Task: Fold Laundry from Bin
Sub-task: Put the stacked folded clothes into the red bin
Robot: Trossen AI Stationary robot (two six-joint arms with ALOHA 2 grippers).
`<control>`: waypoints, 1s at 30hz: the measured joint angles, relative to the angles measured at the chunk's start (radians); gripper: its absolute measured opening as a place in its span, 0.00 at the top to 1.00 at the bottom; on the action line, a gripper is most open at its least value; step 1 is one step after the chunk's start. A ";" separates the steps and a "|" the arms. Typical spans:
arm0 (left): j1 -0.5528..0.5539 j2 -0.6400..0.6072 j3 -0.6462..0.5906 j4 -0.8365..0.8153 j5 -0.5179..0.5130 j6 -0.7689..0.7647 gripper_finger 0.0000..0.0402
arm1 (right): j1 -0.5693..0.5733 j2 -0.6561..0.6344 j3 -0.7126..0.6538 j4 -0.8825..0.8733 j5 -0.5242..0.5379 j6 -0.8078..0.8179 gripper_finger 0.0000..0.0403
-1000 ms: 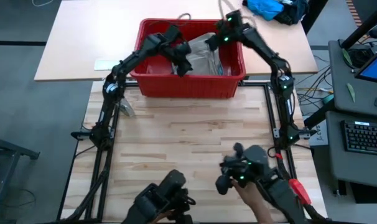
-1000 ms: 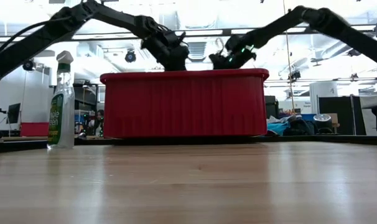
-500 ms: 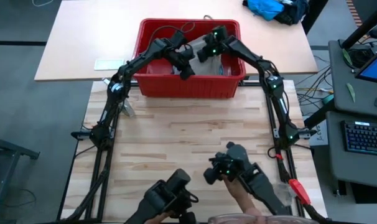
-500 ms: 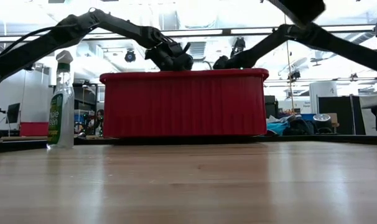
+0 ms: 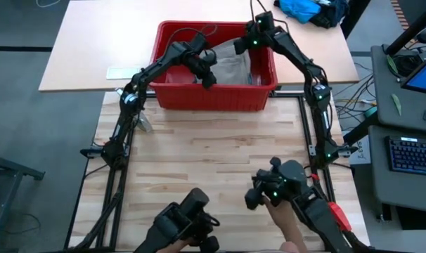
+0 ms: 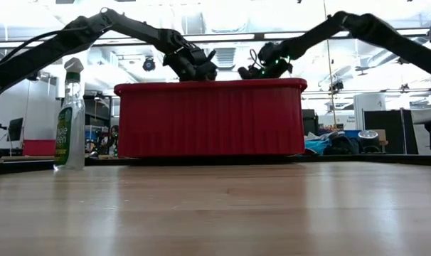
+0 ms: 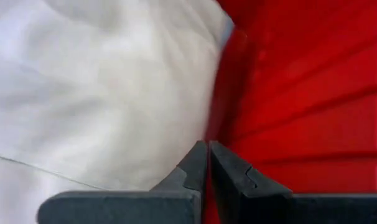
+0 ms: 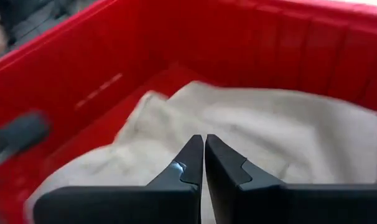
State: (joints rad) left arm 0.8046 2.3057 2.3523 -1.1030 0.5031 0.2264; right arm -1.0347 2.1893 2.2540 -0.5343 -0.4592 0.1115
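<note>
One red bin (image 5: pixel 172 95), one pale garment (image 5: pixel 234 65), two empty closed grippers

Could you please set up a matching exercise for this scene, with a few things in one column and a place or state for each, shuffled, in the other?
Things:
1. bin
2. pale garment
3. spray bottle
4. left gripper

Places or states:
A. lying inside the red tub
B. fingers shut, over the cloth beside a red wall
C. standing upright on the table, apart from the tub
D. at the table's far edge, with both arms reaching in

Pairs: 1-D, 2-A, 3-C, 4-B
</note>
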 joint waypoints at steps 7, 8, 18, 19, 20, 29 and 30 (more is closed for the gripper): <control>0.010 -0.018 -0.004 0.097 -0.110 0.023 1.00 | 0.022 -0.025 0.008 -0.272 -0.170 -0.037 0.98; 0.011 -0.012 -0.005 0.091 -0.114 0.028 1.00 | 0.027 -0.020 0.003 -0.310 -0.168 -0.048 0.98; 0.017 0.051 -0.008 0.037 -0.051 -0.044 1.00 | 0.067 0.069 -0.014 -0.426 -0.083 -0.024 0.98; 0.017 0.053 -0.008 0.031 -0.050 -0.049 1.00 | 0.066 0.074 -0.014 -0.429 -0.073 -0.012 0.98; 0.016 0.054 -0.008 0.028 -0.052 -0.055 1.00 | 0.066 0.077 -0.014 -0.432 -0.058 0.000 0.98; 0.043 0.046 0.002 0.030 -0.117 -0.143 1.00 | 0.061 0.076 0.060 -0.442 -0.027 0.018 0.98; 0.046 0.043 -0.001 0.036 -0.118 -0.145 1.00 | 0.061 0.076 0.081 -0.445 -0.026 0.021 0.98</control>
State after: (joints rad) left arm 0.8508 2.3483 2.3511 -1.0666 0.3855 0.0811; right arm -0.9741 2.2648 2.3349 -0.9790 -0.4856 0.1326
